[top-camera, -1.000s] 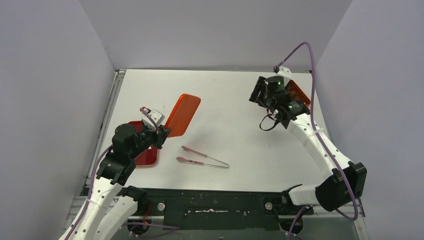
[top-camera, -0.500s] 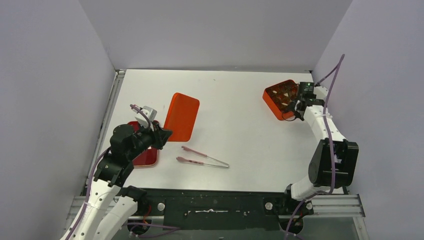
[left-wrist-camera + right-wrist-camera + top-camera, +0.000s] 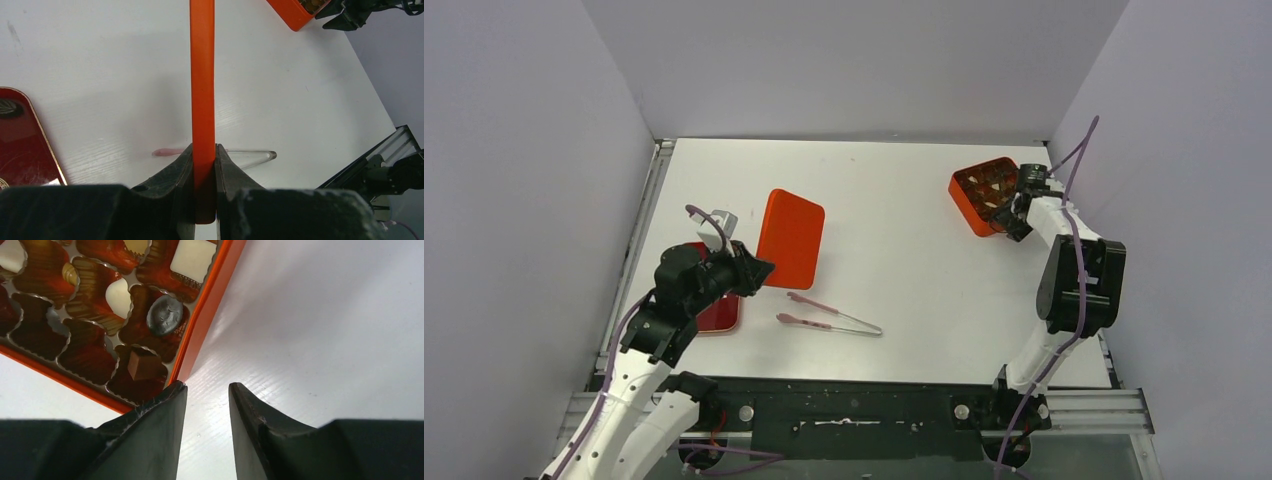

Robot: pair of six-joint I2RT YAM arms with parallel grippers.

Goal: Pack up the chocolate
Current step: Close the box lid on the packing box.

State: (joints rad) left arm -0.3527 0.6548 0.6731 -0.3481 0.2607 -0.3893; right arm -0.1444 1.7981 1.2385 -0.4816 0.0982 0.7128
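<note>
Chocolate (image 3: 141, 364) lies just beside the right fingers (image 3: 150, 440) (parted, empty); left fingers (image 3: 165, 197) clamp the orange lid (image 3: 202, 75).

The left arm (image 3: 652, 325) is bent at the elbow and angled inward from its base, with the wrist directed to the right. The left gripper (image 3: 204, 148) is closed, both fingers clamped flat on an orange lid (image 3: 202, 75) held edge-on. The right arm (image 3: 1079, 275) is folded steeply upright, with the forearm reaching toward the far right corner. The right gripper (image 3: 207, 386) is held low, its fingers parted by a narrow gap.
</note>
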